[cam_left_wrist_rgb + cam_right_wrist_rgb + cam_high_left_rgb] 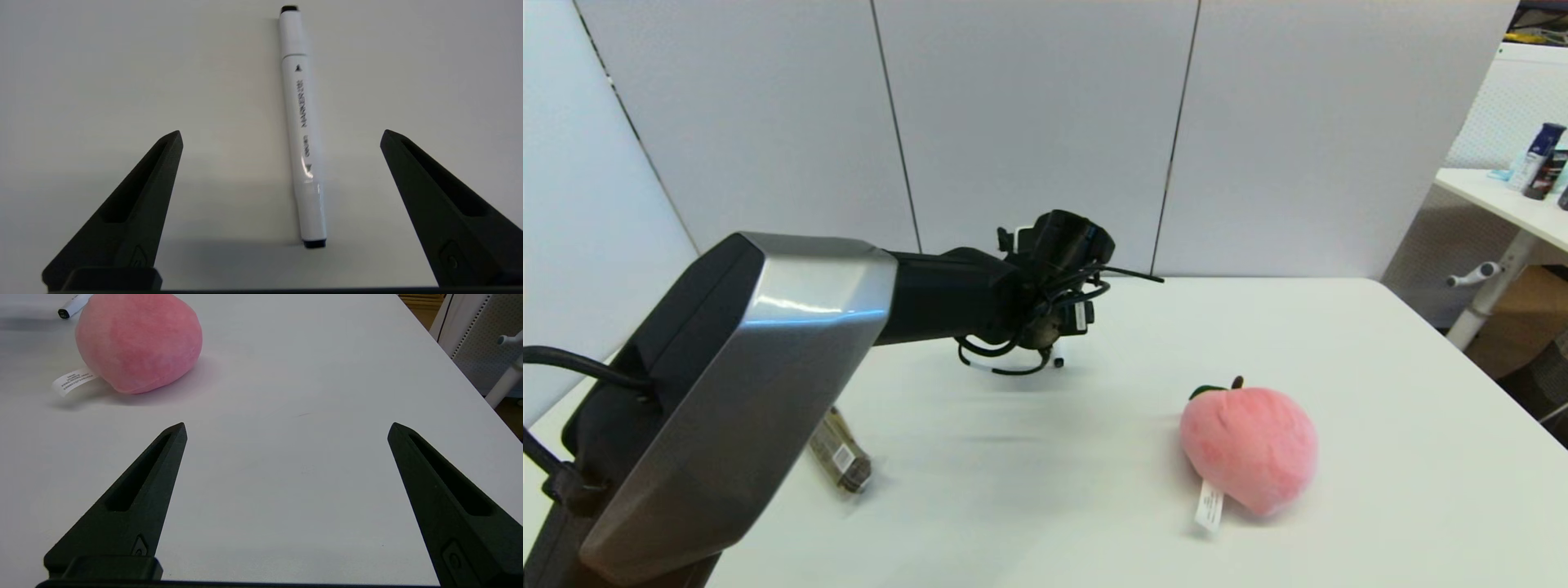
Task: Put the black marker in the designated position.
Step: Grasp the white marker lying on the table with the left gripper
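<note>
Left gripper [281,136] hovers over the table [1339,343] mid-far area, fingers spread wide, straddling the black marker [301,126], which lies flat, seemingly untouched. Right gripper [287,428] sits low near the plush peach [1248,447], fingers apart, empty.

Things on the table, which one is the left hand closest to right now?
The marker: it lies flat between the open left hand's fingers. The snack bar and plush peach sit well away from it.
</note>
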`<state>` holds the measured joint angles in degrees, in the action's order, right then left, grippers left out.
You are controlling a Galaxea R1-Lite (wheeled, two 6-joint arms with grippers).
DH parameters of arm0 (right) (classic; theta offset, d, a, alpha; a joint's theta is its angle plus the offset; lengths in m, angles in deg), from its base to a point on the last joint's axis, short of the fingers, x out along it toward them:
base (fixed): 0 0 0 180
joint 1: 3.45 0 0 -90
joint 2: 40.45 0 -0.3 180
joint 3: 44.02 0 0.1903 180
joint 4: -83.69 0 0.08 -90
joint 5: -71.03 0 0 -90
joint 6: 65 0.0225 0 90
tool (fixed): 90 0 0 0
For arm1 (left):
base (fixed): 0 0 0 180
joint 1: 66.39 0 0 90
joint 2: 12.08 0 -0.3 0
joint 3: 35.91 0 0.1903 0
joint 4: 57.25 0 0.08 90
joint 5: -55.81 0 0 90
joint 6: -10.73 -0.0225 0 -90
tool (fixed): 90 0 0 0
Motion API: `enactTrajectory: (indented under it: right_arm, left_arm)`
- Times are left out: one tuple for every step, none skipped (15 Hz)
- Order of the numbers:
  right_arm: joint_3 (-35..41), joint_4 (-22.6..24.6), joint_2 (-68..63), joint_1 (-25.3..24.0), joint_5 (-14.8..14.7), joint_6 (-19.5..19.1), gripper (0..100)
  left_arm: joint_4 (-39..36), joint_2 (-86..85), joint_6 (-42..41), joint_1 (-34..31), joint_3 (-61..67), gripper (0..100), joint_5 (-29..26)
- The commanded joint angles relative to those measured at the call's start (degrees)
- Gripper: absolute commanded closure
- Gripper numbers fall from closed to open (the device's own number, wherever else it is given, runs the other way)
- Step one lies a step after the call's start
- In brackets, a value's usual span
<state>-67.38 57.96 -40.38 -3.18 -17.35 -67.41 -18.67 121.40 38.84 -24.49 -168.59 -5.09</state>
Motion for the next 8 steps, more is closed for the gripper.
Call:
enactTrajectory:
  right_arm:
    - [0.00,-0.01,-0.07,0.00,0.05,-0.05,0]
    - [0.00,-0.01,-0.07,0.00,0.05,-0.05,0]
    - [0.00,-0.01,-0.07,0.00,0.05,-0.05,0]
    - [0.00,-0.01,-0.07,0.00,0.05,-0.05,0]
    - [0.00,-0.01,-0.07,0.00,0.05,-0.05,0]
    - [0.00,-0.01,-0.07,0.00,-0.04,-0.05,0]
    - [0.00,-0.01,-0.07,0.00,0.05,-0.05,0]
    - [0.00,-0.01,-0.07,0.00,0.05,-0.05,0]
  left_arm:
    - [-1.24,4.59,-4.38,-0.06,-3.80,0,-1.06]
    - [-1.33,5.29,-5.00,0.02,-3.80,0,-1.06]
    - [-1.33,5.64,-5.70,0.02,-3.80,0,-1.06]
    - [-1.33,5.73,-6.75,0.02,-3.80,0,-0.97]
    - [-1.33,5.91,-7.90,-0.06,-3.80,0,-0.89]
    - [-1.42,6.00,-8.51,-0.06,-3.80,0,-0.89]
    - [-1.50,6.08,-8.51,-0.06,-3.89,0,-0.89]
    - [-2.21,6.35,-8.51,-0.06,-3.89,0,-0.89]
